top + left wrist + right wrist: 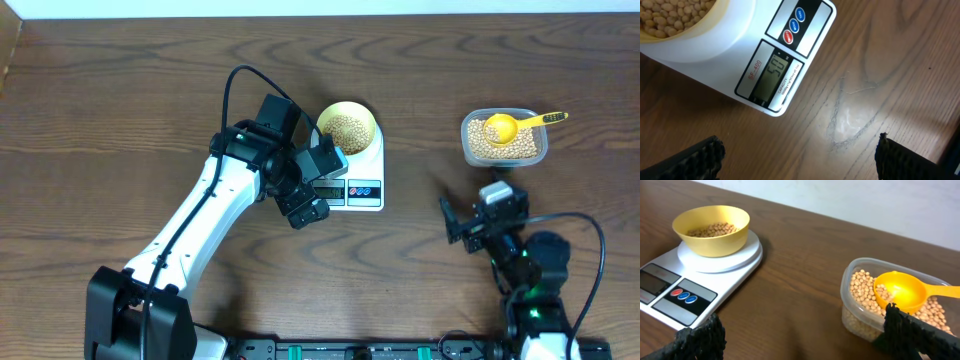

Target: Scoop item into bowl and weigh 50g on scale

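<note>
Reaching diagonally across the table (120, 90), the white left arm (190, 225) bends at the wrist, and the left gripper (318, 185) hangs at the scale's front-left corner, its fingers spread wide with nothing between them. The right arm (530, 270) is folded close to the near edge. The right gripper (478, 215) is also spread wide and empty, and it points toward the far side of the table.

The table is dark brown wood with a strong grain, and a pale wall (300, 6) runs along its far edge. The scale (368, 165) sits mid-table. Well apart to its right is a clear tub (470, 150) of beans. The bowl (347, 110) stands on the scale's round platform, partly filled with the beans (347, 130). A yellow scoop (505, 127) lies in the tub, its handle jutting over the right rim.

From overhead the left gripper leaves most of the display (774, 72) in view. The left wrist view shows it reading 50 but crops the bowl at the corner. Each wrist view shows only the black fingertip pads (695, 160).
</note>
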### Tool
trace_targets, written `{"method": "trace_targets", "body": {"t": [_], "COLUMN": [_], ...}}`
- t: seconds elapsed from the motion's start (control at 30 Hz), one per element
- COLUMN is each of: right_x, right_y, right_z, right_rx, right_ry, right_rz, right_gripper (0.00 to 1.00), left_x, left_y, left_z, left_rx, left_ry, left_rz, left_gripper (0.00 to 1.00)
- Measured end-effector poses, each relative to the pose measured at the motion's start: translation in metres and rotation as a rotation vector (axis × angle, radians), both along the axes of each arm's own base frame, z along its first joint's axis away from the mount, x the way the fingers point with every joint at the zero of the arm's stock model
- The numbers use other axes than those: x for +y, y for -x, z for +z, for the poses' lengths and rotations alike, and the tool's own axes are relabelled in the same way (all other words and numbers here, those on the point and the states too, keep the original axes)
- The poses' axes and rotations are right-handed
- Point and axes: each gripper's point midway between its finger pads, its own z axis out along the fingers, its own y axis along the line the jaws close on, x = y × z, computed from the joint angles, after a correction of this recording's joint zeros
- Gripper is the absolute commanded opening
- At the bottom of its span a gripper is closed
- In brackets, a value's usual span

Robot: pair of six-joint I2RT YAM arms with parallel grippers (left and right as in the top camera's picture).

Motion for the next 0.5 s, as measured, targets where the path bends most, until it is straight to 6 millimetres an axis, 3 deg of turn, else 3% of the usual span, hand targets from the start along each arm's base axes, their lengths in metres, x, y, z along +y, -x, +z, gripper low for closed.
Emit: {"method": "trace_targets", "body": {"t": [0.5], "right_x": [0.001], "right_y": [0.02], "right_z": [-0.006], "right_rx": [0.007], "right_ry": [0.025], "right_rz": [-0.023], "right_gripper": [0.99], "left_x": [0.0], "left_y": [0.0], "left_z": [0.0], "left_rx": [0.0], "left_ry": [0.0], "left_rz": [0.0], "left_gripper": [0.98]}}
